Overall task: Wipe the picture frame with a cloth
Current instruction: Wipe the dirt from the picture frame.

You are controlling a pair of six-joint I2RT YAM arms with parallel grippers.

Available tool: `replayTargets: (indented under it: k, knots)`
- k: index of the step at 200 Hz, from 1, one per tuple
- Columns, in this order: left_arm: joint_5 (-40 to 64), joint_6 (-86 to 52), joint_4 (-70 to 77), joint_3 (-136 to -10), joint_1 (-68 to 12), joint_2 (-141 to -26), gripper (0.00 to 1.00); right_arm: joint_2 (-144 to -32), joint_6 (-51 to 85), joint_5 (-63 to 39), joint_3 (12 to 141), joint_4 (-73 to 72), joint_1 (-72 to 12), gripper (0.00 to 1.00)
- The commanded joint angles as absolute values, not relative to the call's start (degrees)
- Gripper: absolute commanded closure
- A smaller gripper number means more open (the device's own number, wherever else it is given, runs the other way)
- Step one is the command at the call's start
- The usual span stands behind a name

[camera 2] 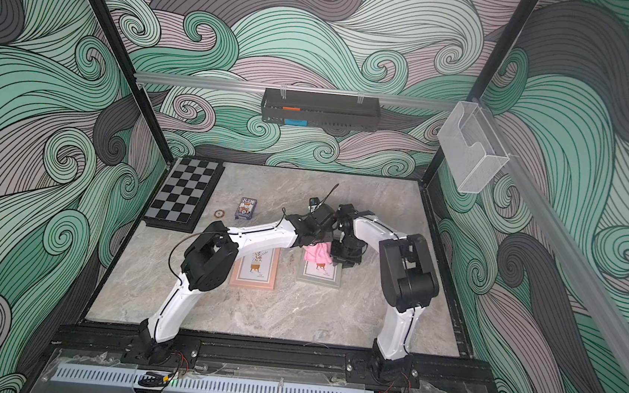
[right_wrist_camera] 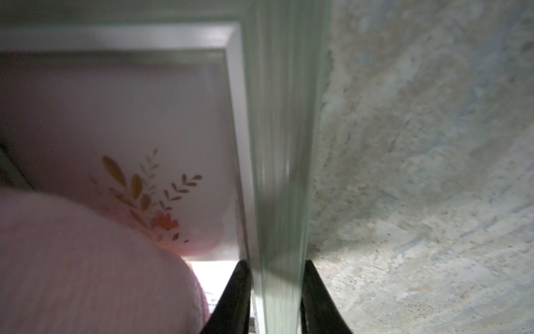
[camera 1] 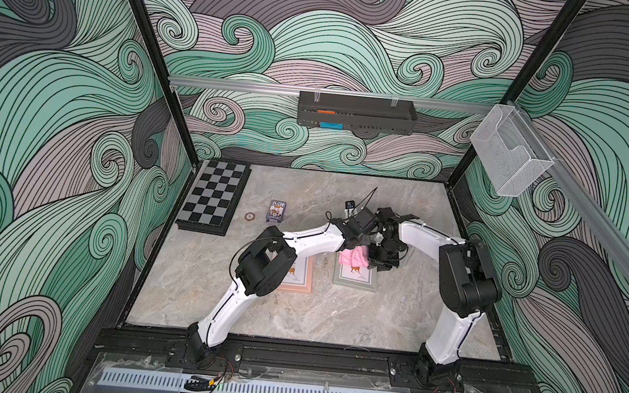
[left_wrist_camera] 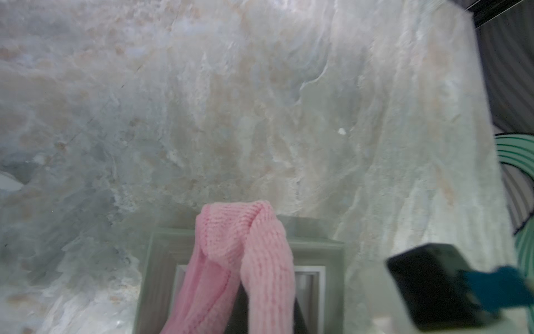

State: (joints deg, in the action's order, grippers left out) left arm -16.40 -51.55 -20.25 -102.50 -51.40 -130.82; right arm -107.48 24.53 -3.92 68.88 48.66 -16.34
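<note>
Two frames lie flat on the counter (camera 1: 294,320). The one being worked on is the grey-green frame (camera 1: 356,283), which sits to the right of a pink frame (camera 1: 299,283). The left claw (camera 1: 358,244) hangs over the grey-green frame's far end, closed on the bunched cloth (left_wrist_camera: 239,245). The cloth droops from it onto that end, and in the right wrist view it appears to rest on the glass (right_wrist_camera: 130,115). The right claw (right_wrist_camera: 276,292) is clamped on the frame's right-hand rail (right_wrist_camera: 280,144), one jaw inside and one outside, and seems to be pinning the frame in place. The frame's long axis seems to run from the far side of the counter toward the robot's base. Nearly all the uncovered glass therefore lies on the base side of the left claw. The wipe looks barely begun. A stroke would most likely need to draw the cloth toward the base along that axis, with the wad kept pressed down. The left arm carries the cloth, so the stroke falls to it. The right claw sits just beside the cloth near the same far corner, so any sideways sweep risks a bump there.
</note>
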Motion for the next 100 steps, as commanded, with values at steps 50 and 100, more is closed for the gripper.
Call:
replayTargets:
  k: [50,100]
  knots:
    - [-10.26,-61.12,-13.92,-78.79,-52.12,-118.70,1.00,-109.80,24.38,-1.38,66.59,44.40,-16.00,0.73]
    - [-14.58,-56.43,-19.29,-104.24,-49.95,-134.50,1.00,-109.95,24.23,-1.39,66.46,44.56,-16.04,0.73]
